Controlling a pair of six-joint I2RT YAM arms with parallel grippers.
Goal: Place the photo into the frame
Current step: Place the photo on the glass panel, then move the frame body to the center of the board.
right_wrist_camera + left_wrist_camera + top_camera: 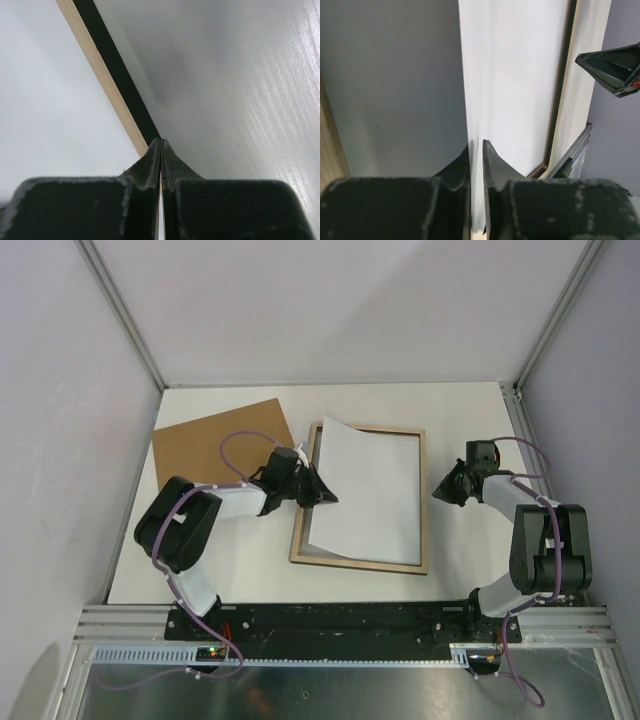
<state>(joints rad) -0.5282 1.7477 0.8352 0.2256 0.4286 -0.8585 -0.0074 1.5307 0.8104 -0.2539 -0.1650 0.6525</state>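
The frame [356,562] lies flat mid-table with its light wood back up. The photo [365,495] rests on it white side up, slightly skewed, its left edge just inside the frame's left rail. My left gripper [326,494] sits at that left edge. In the left wrist view the jaws [476,145] stand a narrow slit apart, the photo's [515,75] edge in the gap and the frame's far rail [560,100] beyond. My right gripper [446,490] hovers just right of the frame, shut and empty. In the right wrist view its tips [160,140] meet beside the frame's wood-and-black edge [108,82].
A plain brown backing board [215,445] lies at the back left, partly under my left arm. White enclosure walls with metal posts [515,395] close in the table on three sides. The arms' mounting rail [340,620] runs along the near edge.
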